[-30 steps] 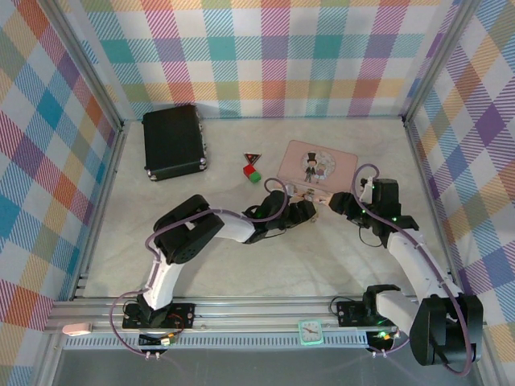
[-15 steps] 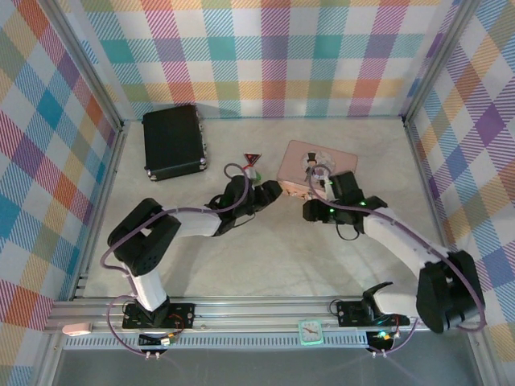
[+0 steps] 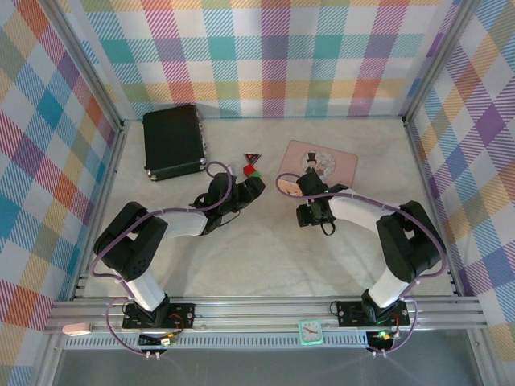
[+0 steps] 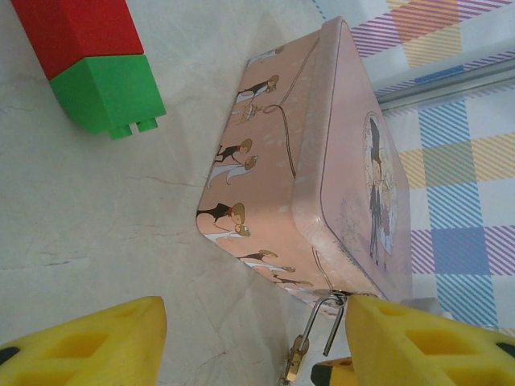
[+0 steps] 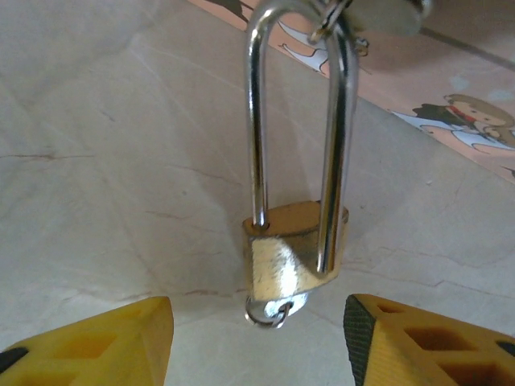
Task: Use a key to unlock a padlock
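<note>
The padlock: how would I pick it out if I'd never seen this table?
On the table, find the pink box with cartoon figures. The padlock is hooked onto its side: a small brass body on a tall silver loop, unlike the red block and green block nearby.

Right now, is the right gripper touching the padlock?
Apart. The right wrist view shows table between the padlock and each yellow finger of the open right gripper.

Brass padlock (image 5: 294, 253) on pink box latch (image 5: 378, 12)
</note>
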